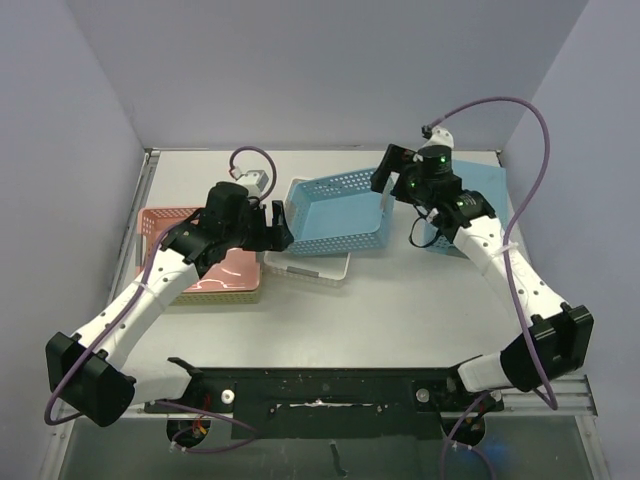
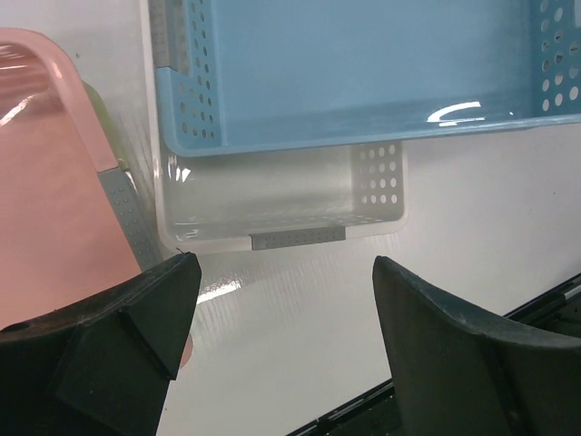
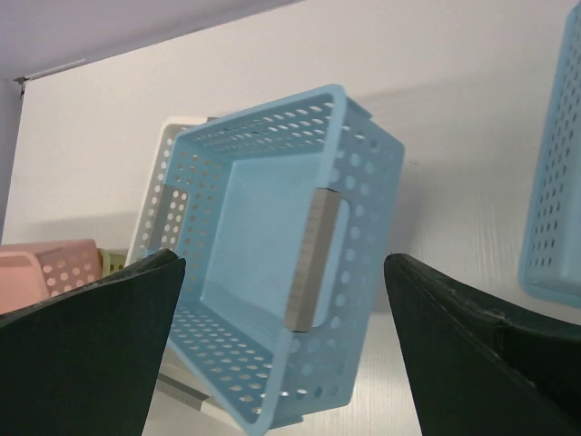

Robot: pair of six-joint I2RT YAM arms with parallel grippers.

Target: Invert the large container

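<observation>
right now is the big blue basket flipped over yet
No. The blue basket is open side up, inside showing, resting on the white basket.

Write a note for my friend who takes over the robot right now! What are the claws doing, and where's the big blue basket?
Left claw: open, holding nothing, just to the left of the baskets.
Right claw: open, holding nothing, facing the grey handle end of the big blue basket.
Big blue basket: tipped up at an angle, its lower edge resting on the white basket. Neither claw grips it.
Done: basket is partly tilted.
Left: it is not yet upside down. Probably grab it and roll it over until the open side faces down.
</observation>
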